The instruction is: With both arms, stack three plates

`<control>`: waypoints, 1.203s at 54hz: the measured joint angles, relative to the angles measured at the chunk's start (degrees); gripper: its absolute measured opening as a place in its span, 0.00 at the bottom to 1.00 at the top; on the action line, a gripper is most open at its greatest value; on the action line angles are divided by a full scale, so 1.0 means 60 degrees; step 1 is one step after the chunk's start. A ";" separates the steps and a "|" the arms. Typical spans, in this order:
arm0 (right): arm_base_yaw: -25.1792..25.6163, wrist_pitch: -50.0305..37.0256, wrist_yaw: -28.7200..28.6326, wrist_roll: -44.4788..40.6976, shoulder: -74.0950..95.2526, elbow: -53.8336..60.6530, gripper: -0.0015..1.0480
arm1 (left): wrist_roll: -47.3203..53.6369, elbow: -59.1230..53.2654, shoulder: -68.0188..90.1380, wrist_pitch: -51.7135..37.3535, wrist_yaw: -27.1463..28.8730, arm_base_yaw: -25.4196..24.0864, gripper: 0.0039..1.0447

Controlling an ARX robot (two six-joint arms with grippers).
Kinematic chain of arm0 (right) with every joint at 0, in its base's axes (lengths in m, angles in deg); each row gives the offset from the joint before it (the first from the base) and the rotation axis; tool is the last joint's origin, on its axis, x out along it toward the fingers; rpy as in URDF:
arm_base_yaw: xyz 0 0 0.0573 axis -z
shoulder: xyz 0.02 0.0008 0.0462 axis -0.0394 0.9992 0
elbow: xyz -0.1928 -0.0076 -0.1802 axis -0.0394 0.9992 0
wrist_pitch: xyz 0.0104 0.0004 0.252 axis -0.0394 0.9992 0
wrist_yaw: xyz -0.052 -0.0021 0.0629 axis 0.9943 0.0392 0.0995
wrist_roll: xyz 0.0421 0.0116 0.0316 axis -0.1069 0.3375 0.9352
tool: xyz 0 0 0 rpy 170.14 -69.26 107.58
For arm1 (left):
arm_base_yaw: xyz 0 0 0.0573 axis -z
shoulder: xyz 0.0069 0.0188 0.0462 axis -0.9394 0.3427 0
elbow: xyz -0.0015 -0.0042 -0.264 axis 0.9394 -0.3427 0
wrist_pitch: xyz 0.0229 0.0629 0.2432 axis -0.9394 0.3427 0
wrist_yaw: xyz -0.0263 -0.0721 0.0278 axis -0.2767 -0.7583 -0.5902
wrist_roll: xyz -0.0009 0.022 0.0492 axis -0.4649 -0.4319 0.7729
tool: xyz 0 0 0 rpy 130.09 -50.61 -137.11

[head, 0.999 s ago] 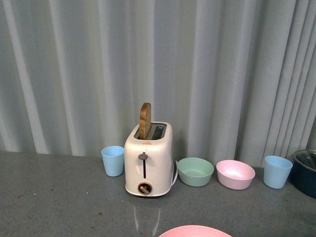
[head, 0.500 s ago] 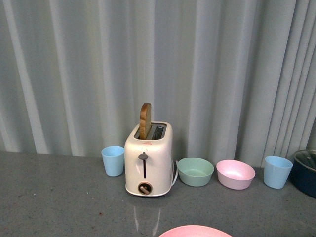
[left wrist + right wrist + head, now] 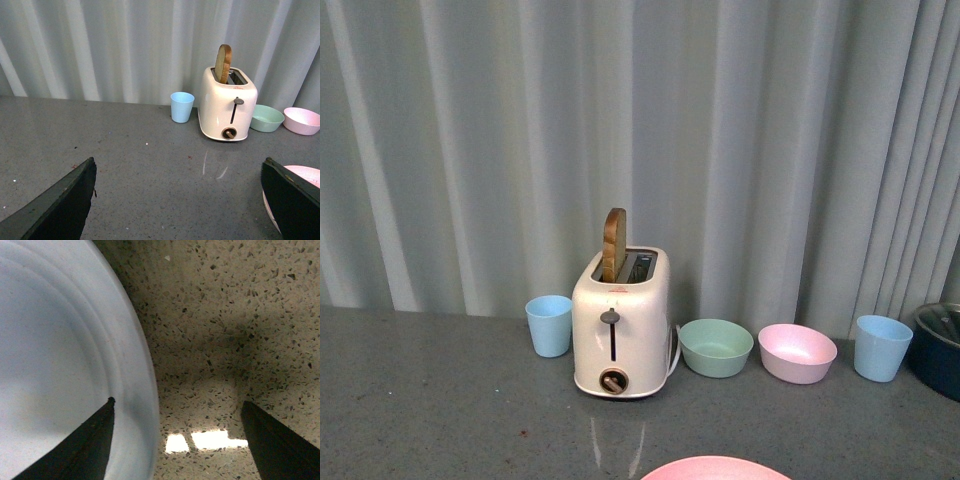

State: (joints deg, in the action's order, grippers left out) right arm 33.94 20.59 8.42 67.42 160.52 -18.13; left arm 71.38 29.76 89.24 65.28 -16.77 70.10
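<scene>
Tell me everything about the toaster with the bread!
The toaster is cream-white and glossy with rounded corners, standing upright on the grey counter before the curtain. Its front has a dark lever on a slot and a round brown knob below. Of two top slots, one holds a brown bread slice sticking up; the other looks empty. A blue cup stands on one side, a green bowl on the other, neither clearly touching it.
</scene>
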 joint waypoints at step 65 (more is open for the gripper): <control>-0.0528 0.0477 -0.1450 0.0641 -0.4801 -0.0597 0.03 | 0.0000 0.0000 0.0000 0.0000 0.0000 0.0000 0.94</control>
State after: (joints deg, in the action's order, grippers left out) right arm 30.77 23.45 -0.28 71.26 131.71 -21.72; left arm 71.38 29.76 89.24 65.28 -16.77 70.10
